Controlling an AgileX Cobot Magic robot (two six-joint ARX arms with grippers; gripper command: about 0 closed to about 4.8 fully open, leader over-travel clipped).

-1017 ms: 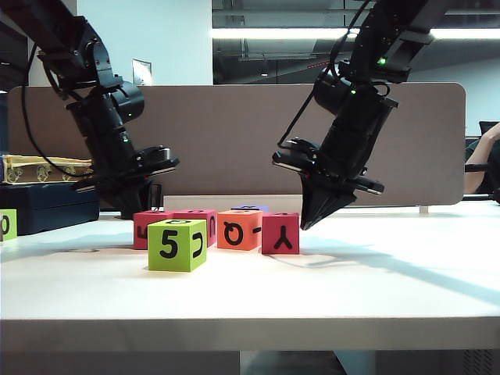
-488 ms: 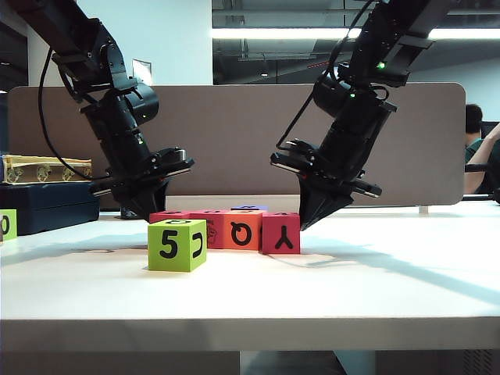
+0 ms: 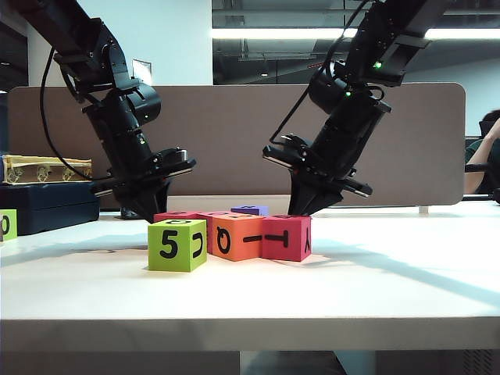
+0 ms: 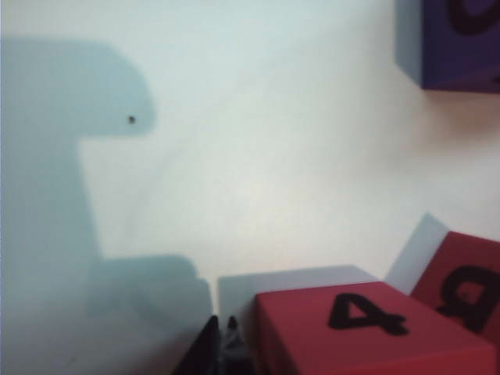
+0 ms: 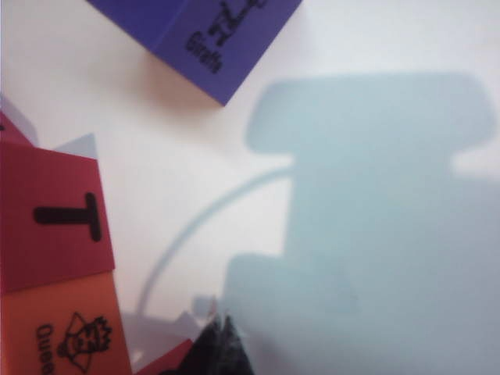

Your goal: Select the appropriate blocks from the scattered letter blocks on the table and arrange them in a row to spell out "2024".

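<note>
White counter (image 3: 375, 289) is carrying a short row of foam cubes running left-right across the exterior view, long axis parallel to the front edge. Row order from the left: two pink-red cubes partly hidden behind the lime-green cube (image 3: 177, 244), then the orange cube (image 3: 234, 236) showing a Q, then the right pink-red cube (image 3: 286, 237) showing a sideways T on its front face. The row is twisted slightly, so corner edges are facing the camera. Lime-green cube is sitting in front of the row's left end, a 5 facing front, upright. Purple cube (image 3: 250, 209) is lying behind the row, apart from it.

Left gripper (image 3: 152, 211) is pointing down at the row's left end, jaws closed and holding nothing; in the left wrist view the tips (image 4: 219, 348) are sitting just beside a pink-red cube topped with a 4. Right gripper (image 3: 303, 209) is angling down behind the right end cube, closed, empty; contact cannot be told. Right wrist view is showing its tips (image 5: 221, 344) near a pink-red cube's corner.
</note>
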